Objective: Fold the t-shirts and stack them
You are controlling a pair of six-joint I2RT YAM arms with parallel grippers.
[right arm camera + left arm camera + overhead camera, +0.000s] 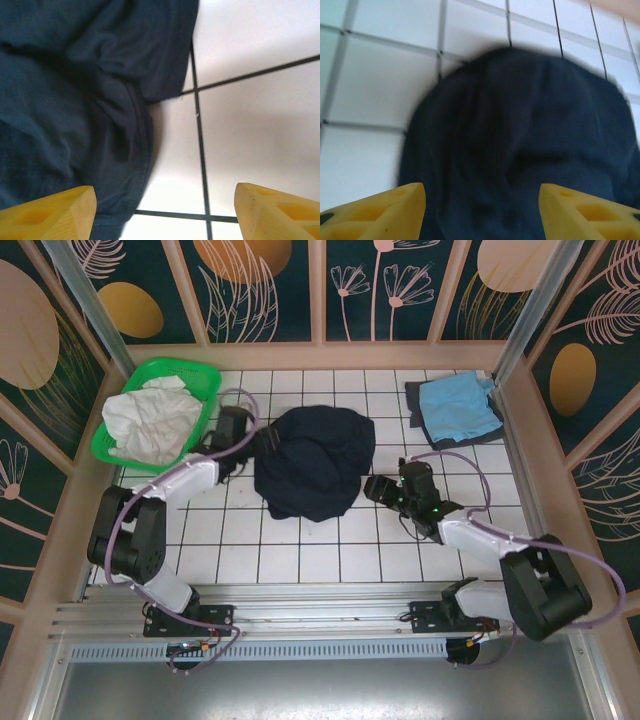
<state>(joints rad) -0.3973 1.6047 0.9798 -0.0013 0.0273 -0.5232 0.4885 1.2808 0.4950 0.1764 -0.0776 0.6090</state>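
Note:
A large dark navy t-shirt [312, 462] lies crumpled in a rounded heap at mid-table. My left gripper [252, 437] sits at its left edge, open; in the left wrist view the navy cloth [520, 140] spreads between and ahead of the yellow fingertips [395, 210]. My right gripper [374, 488] is at the shirt's right edge, open, with the hem [135, 145] by its left fingertip [55, 212] and bare tile under the rest. A folded light blue t-shirt [458, 405] rests on a dark grey one [418, 412] at the back right.
A green plastic basket [120, 445] holding white cloth [150, 420] stands at the back left, just beyond my left arm. The white tiled table [300, 550] is walled by patterned panels on three sides. A metal rail [300, 600] runs along the near edge.

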